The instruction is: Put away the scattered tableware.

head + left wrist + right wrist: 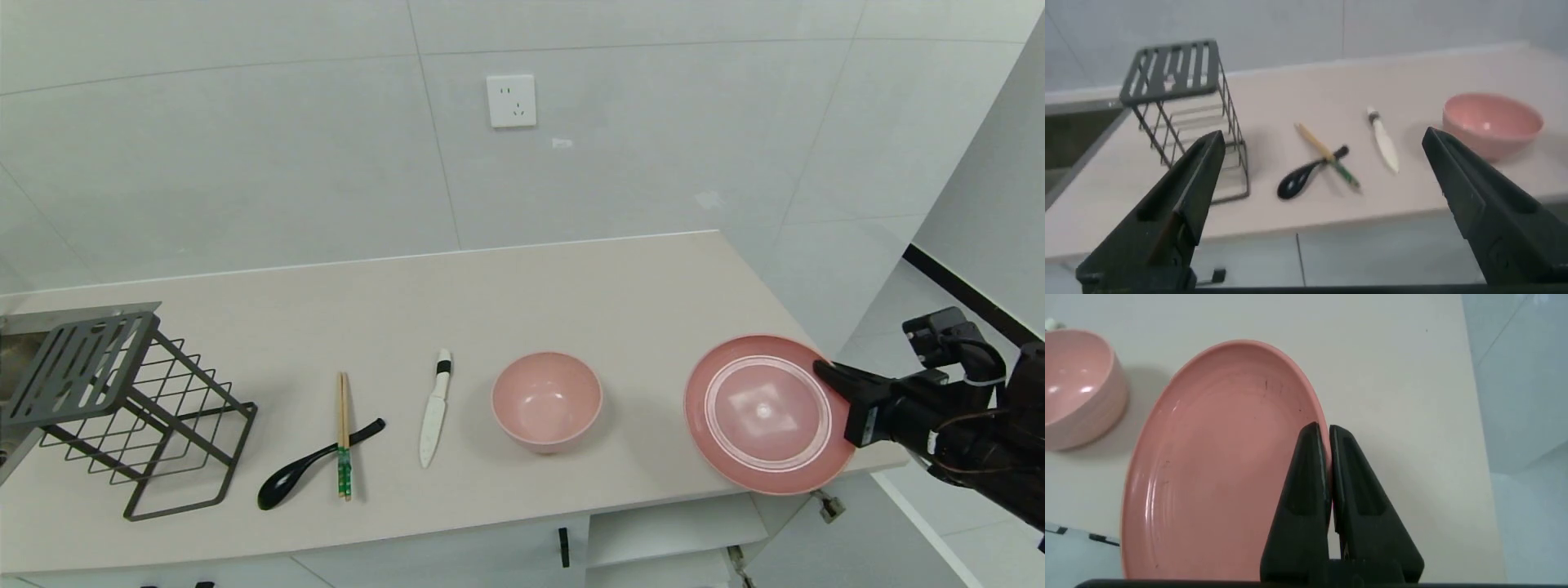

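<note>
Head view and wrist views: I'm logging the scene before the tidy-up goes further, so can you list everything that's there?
plate: one, pink, right end of the counter, rim pinched by the right gripper
bowl: one, pink, upright, middle of the counter
knife: one, white blade with a black and white handle, left of the bowl
chopsticks: one pair, wooden with green ends, lying across the spoon's handle
spoon: one, black, left of the knife
rack: one, dark grey wire, left end of the counter
counter: one, beige, against the tiled wall
wall socket: one, white, on the wall above the counter
right gripper: black, shut on the plate's rim
left gripper: black, open, off the counter's front edge
</note>
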Robot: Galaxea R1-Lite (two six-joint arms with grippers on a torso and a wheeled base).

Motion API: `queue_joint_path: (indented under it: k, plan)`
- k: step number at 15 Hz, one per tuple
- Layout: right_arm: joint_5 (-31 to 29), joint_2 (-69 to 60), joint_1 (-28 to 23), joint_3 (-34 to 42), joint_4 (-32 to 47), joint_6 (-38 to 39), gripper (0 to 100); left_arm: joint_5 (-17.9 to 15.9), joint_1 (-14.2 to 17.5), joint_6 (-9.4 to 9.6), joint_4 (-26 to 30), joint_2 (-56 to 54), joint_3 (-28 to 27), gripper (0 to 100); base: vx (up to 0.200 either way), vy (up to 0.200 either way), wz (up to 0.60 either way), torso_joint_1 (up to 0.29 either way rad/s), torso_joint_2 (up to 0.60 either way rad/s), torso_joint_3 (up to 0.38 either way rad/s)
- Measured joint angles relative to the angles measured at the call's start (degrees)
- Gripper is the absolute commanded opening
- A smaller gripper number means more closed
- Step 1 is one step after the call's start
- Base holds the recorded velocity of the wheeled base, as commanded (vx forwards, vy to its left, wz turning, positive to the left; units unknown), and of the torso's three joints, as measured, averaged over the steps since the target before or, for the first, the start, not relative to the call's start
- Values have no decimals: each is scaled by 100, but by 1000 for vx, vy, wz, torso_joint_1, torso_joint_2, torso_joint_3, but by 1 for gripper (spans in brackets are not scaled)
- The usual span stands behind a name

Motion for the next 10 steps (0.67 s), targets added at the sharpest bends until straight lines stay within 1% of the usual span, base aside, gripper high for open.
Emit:
queue_joint_path:
  k: [1,2,4,6,8,10]
  plan:
    - [1,-168,0,63,-10,17,0,-232,0,-83,-54,0,0,100,0,0,0,0,0,0]
    - [0,-354,0,143,-21,35,0,-486,-2,-123,-16,0,0,100,0,0,0,0,0,0]
    - [0,-706,0,336,-18,39,0,-794,-2,-178,375,0,0,100,0,0,0,0,0,0]
    - [1,-951,0,322,-21,17,0,-1562,2,-174,819,0,-16,100,0,0,0,0,0,0]
    - [-2,-1058,80,302,-18,17,0,-1880,11,-163,947,44,-134,100,0,0,0,0,0,0]
    - [1,-1095,461,407,-16,33,0,-2082,34,-158,942,401,-557,100,0,0,0,0,0,0]
